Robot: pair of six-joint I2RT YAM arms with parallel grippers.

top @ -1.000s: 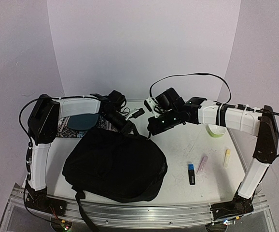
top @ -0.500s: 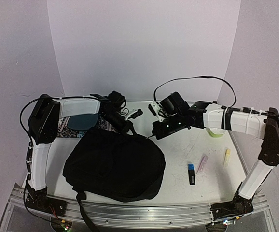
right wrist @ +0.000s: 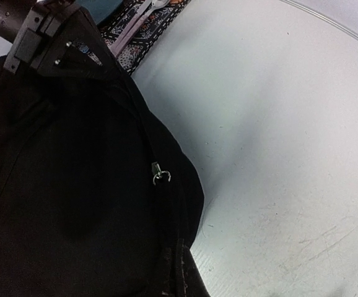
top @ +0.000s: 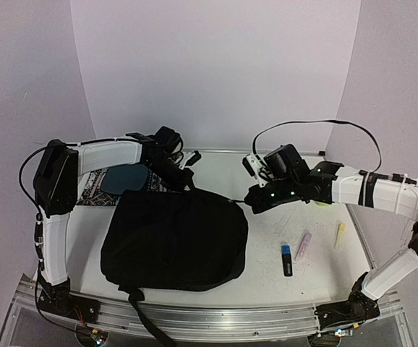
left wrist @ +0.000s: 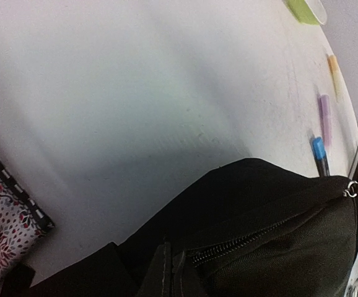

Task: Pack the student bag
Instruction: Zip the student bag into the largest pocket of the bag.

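Note:
The student bag (top: 176,238) is a large floppy black backpack lying flat on the table's left-centre. My left gripper (top: 186,176) is at its far top edge, shut on a fold of bag fabric; the left wrist view shows a fabric strap (left wrist: 166,272) and the zipper teeth (left wrist: 253,238) right under it. My right gripper (top: 253,203) is at the bag's far right corner, shut on a thin pull strap (right wrist: 182,272) leading to the zipper slider with a metal ring (right wrist: 160,174). Each gripper's fingers show in its own wrist view.
A dark teal plate (top: 126,177) on a patterned mat (top: 93,194) lies behind the bag at the left. A pink marker (top: 303,246), a yellow marker (top: 339,235) and a blue-capped black marker (top: 287,259) lie at the right. A green bowl (left wrist: 306,9) stands at the far right.
My right gripper has moved right and nearer, drawing the bag's corner with it. The bag is now stretched wider and flatter. My left gripper has shifted slightly back and left.

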